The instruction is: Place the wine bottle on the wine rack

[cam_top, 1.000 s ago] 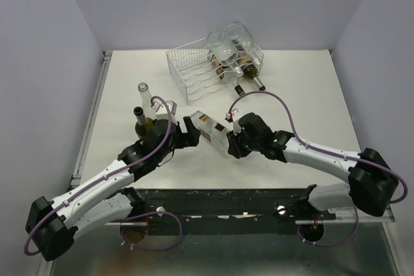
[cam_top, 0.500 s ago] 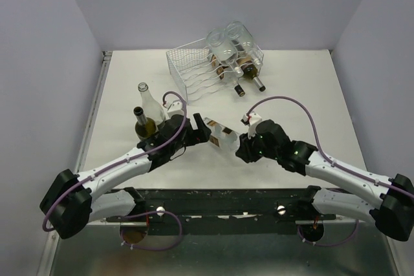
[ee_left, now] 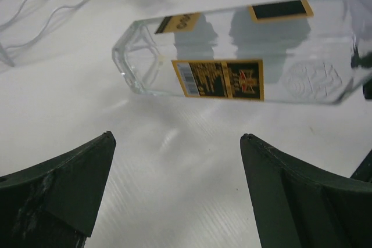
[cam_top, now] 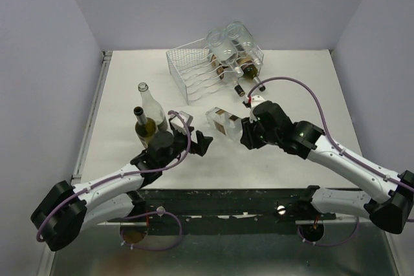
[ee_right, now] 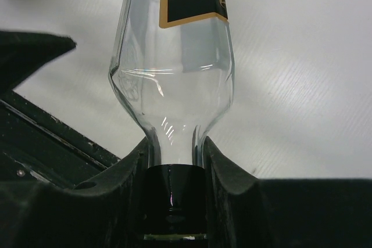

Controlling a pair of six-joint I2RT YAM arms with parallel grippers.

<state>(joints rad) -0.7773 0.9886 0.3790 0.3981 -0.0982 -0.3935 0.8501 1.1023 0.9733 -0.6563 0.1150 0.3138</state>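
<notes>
The carry is in hand: the right gripper [cam_top: 248,134] is clamped on the neck of the wine bottle [cam_top: 222,121], which lies level over the middle of the table [cam_top: 123,88] — well clear of the surface — its body running toward 10 o'clock from the claw. The left gripper [ee_left: 175,137] hangs wide open and empty at the bottle's 7 o'clock. Next, the bottle must travel toward 11 o'clock into a free cradle of the wine rack [cam_top: 191,77], left of the stored bottles [cam_top: 234,48].
</notes>
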